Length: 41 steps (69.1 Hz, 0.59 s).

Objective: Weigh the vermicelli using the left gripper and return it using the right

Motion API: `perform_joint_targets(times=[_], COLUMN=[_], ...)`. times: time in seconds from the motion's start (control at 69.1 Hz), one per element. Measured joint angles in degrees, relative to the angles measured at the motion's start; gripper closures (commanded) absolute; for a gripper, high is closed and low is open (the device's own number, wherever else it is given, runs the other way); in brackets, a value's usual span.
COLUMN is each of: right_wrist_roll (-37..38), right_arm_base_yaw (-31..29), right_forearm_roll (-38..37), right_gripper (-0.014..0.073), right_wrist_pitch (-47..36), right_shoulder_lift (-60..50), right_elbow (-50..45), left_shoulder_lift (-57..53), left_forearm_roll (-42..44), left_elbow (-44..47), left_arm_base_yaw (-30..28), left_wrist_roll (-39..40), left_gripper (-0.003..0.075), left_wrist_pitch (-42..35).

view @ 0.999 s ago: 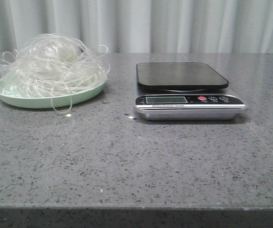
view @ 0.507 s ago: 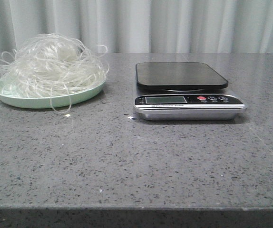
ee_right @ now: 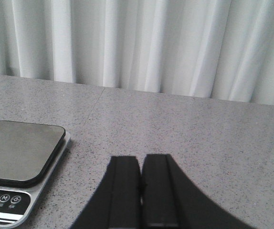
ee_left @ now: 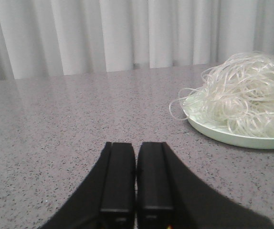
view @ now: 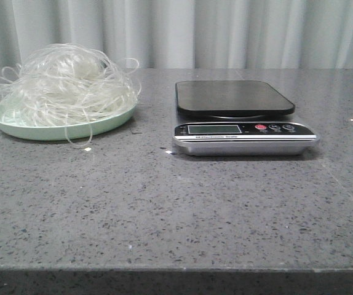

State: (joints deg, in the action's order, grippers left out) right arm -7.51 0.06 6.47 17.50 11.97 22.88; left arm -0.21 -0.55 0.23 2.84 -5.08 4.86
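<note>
grey surface [view: 164,203] looks unchanged to you: vermicelli [view: 66,83] still heaped near its left edge, both pincers pressed together.

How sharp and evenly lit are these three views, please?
Front view: soft, even light, the tangle of translucent whitish vermicelli crisp, faint sheen on the black-topped silver scale. Both wrist views: shut black left gripper and right gripper slightly blurred.

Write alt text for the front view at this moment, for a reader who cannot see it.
A loose tangle of whitish vermicelli is heaped on a pale green plate at the left of a grey speckled table. To its right stands a digital kitchen scale with nothing on its dark platform. No arm or pincer shows in this view; pale curtains hang behind.
</note>
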Motion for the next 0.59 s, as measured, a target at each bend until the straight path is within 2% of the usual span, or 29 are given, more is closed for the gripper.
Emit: perform_joint_targets(times=[0.362, 0.593], right_wrist_roll=[0.0, 2.9], right_arm_base_yaw=[0.0, 0.1], right_forearm_roll=[0.1, 0.0], right_gripper=[0.0442, 0.0442], right_wrist_pitch=[-0.6, -5.3], right_shoulder_lift=[0.0, -0.1], right_elbow=[-0.8, -8.0], left_shoulder_lift=[0.0, 0.0], left_forearm_roll=[0.0, 0.0], left_elbow=[0.0, 0.0], left_arm_base_yaw=[0.0, 0.0], left_wrist_roll=[0.0, 0.0], left_gripper=[0.0583, 0.0583], left_wrist_pitch=[0.0, 0.0])
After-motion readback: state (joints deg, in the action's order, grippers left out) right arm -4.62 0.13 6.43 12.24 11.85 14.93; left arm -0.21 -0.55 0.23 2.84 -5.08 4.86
